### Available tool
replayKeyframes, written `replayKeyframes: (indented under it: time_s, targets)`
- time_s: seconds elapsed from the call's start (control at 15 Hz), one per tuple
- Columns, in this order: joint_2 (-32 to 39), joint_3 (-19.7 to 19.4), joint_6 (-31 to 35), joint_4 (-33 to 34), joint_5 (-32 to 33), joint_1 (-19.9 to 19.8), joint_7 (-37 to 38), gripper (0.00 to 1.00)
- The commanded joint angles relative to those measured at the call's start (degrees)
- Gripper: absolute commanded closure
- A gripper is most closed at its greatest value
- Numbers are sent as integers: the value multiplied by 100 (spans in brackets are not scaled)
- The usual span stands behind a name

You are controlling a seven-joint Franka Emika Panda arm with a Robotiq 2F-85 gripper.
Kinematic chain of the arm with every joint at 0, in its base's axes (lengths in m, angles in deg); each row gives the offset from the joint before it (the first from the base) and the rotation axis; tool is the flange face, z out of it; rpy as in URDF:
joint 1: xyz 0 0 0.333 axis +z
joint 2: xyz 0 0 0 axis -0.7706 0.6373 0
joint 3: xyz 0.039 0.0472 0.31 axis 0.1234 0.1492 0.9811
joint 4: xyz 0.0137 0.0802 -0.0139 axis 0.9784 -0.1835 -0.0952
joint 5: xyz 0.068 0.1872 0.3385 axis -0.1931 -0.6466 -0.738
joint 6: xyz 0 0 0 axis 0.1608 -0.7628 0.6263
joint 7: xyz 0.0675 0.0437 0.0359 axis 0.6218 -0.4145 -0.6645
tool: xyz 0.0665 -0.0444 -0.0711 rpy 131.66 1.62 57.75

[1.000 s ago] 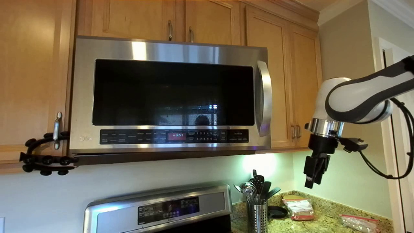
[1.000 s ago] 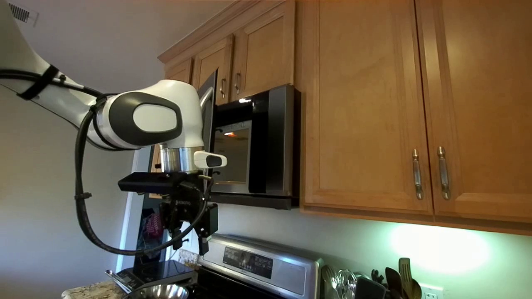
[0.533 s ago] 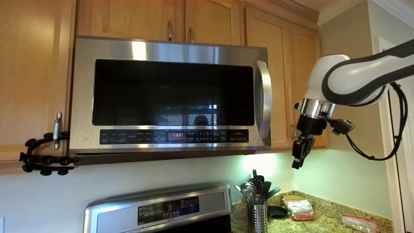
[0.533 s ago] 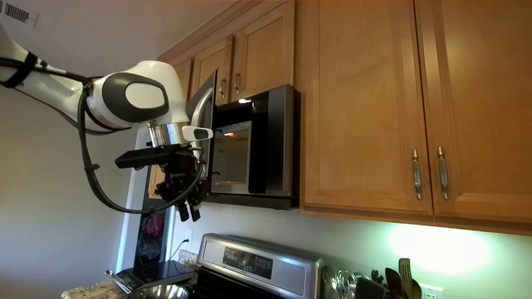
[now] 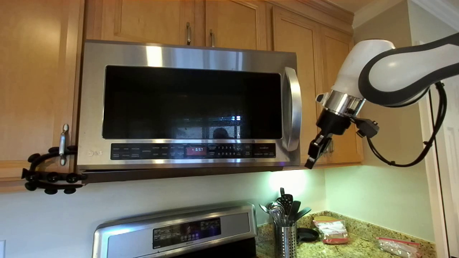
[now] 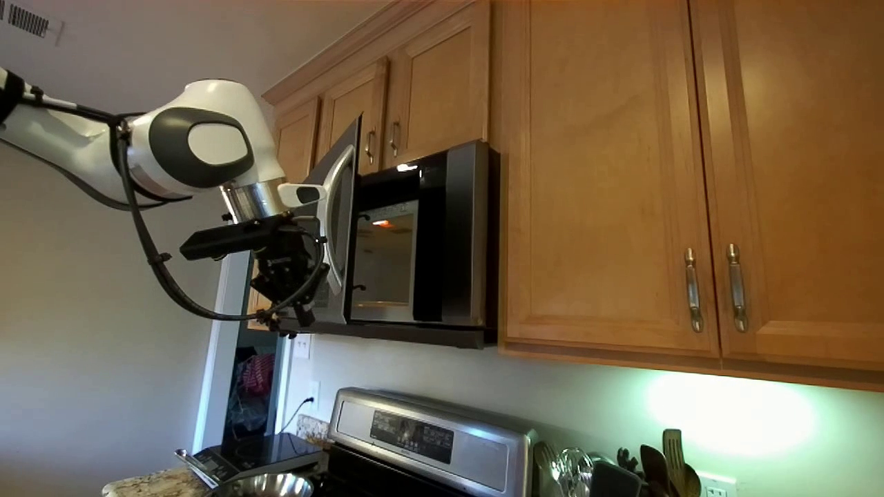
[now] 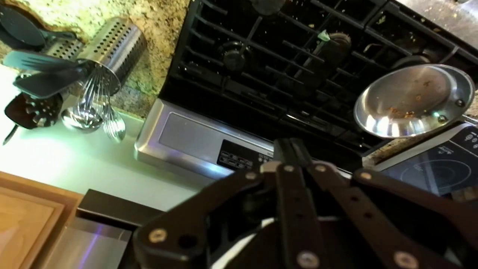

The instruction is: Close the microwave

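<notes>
Over-the-range microwave (image 5: 190, 104) hangs open

We find the stainless-steel microwave mounted under the wooden wall cabinets (image 6: 608, 172) and above the stove (image 5: 174, 229). In an exterior view its door (image 6: 344, 221) stands swung out. A curved steel handle (image 5: 294, 107) runs down the door beside the dark glass window (image 5: 193, 100), and below the glass we see a red clock display (image 5: 196, 151) set in the dark button strip (image 5: 143, 152).

In both exterior views the tool (image 7: 292, 145) hangs near the handle's lower end, apart from it and tilted downward. In the wrist view we see its two fingertips (image 7: 282, 149) together. The white-and-grey arm (image 5: 367, 68) extends in from the edge of the view.

Further down, the wrist view shows us a steel frying pan (image 7: 410, 101) at the stove's side, next to a glass-topped cooktop (image 7: 435, 172). On the granite bench (image 5: 360, 247) stands a perforated steel utensil holder (image 5: 287, 242), just beside the stove, with a ladle (image 7: 82, 119) and a black spatula (image 7: 48, 82) in it. Near the holder lies a black skillet (image 5: 307, 234), then a zip bag (image 5: 331, 231), with a second bag (image 5: 398, 247) farther along.
</notes>
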Motion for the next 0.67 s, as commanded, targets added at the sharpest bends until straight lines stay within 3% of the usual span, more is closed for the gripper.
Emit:
replayKeyframes:
  time_s: [0.0,0.33,0.6]
  targets:
    - [94,-128,560,17,65,351,-146,98]
    - [354,-372,1488,-41,193,647,-825,98]
    - [775,-919,2253,-7,148,985,-1668,98]
